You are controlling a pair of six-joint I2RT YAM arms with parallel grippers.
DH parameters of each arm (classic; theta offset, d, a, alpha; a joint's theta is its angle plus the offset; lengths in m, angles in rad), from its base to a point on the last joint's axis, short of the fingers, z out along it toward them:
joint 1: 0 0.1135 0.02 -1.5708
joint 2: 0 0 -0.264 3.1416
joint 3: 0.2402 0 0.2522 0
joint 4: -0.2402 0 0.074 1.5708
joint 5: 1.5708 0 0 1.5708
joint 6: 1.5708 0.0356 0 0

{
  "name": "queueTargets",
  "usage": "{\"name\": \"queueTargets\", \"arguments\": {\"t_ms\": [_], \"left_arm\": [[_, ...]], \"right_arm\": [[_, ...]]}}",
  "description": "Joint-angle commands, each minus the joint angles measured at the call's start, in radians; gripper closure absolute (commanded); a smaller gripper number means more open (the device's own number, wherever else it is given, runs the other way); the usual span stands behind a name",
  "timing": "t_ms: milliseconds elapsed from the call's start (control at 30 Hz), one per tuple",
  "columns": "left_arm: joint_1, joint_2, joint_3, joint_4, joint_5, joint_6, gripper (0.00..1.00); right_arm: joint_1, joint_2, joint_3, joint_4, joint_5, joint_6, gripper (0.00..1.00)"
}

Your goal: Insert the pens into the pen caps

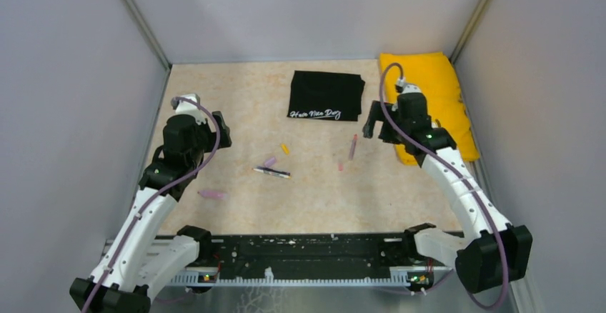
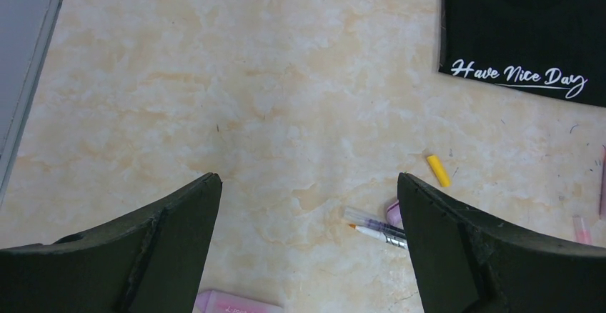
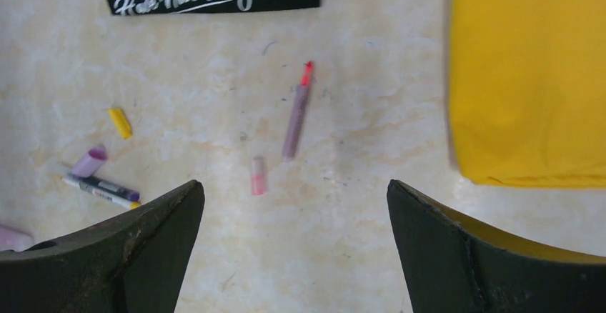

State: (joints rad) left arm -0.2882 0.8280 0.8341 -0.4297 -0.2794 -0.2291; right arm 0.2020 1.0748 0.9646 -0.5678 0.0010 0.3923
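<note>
Both grippers hang spread wide and empty over the table (image 1: 314,199), the left gripper (image 2: 307,184) near the black-and-white pen (image 2: 379,234), the right gripper (image 3: 294,184) near the reddish-pink pen (image 3: 295,120). The pale pink pen (image 1: 211,194) lies by the left arm. The yellow cap (image 1: 285,148), purple cap (image 1: 269,162) and pink cap (image 3: 258,175) lie loose among the pens.

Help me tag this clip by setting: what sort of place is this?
Probably a robot test cell: a left arm and right arm bolted to a black rail, grey panels walling the marbled tabletop, and staged props: loose pens, a folded black shirt.
</note>
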Motion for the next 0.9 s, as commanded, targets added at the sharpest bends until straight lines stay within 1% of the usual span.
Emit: {"name": "queueTargets", "arguments": {"t_ms": [0, 100, 200, 300, 433, 533, 600, 700, 800, 867], "left_arm": [[0.003, -0.011, -0.004, -0.010, -0.024, 0.020, 0.01], [0.004, -0.011, -0.003, -0.015, -0.031, 0.018, 0.01], [0.009, -0.015, 0.001, -0.020, -0.047, 0.010, 0.01], [0.013, -0.030, 0.002, -0.021, -0.057, 0.005, 0.01], [0.014, -0.046, -0.003, -0.022, -0.105, -0.012, 0.01], [0.014, -0.043, 0.002, -0.041, -0.147, -0.046, 0.01], [0.014, -0.037, 0.011, -0.074, -0.160, -0.089, 0.01], [0.014, -0.040, 0.015, -0.160, -0.218, -0.206, 0.01], [0.014, -0.046, 0.016, -0.297, -0.282, -0.387, 0.01], [0.014, -0.050, -0.002, -0.383, -0.283, -0.503, 0.01]], "right_arm": [[0.178, 0.093, 0.128, 0.004, 0.106, -0.049, 0.02], [0.266, 0.199, 0.183, 0.014, 0.087, -0.080, 0.05], [0.371, 0.303, 0.235, 0.027, 0.123, -0.116, 0.06], [0.464, 0.403, 0.287, 0.046, 0.116, -0.131, 0.08], [0.537, 0.503, 0.325, 0.097, 0.051, -0.131, 0.10], [0.585, 0.564, 0.352, 0.101, 0.028, -0.124, 0.11], [0.613, 0.599, 0.368, 0.086, 0.047, -0.119, 0.12], [0.638, 0.627, 0.369, 0.059, 0.110, -0.094, 0.13], [0.641, 0.598, 0.321, 0.056, 0.199, -0.052, 0.13], [0.641, 0.558, 0.278, 0.065, 0.255, -0.026, 0.13]]}}
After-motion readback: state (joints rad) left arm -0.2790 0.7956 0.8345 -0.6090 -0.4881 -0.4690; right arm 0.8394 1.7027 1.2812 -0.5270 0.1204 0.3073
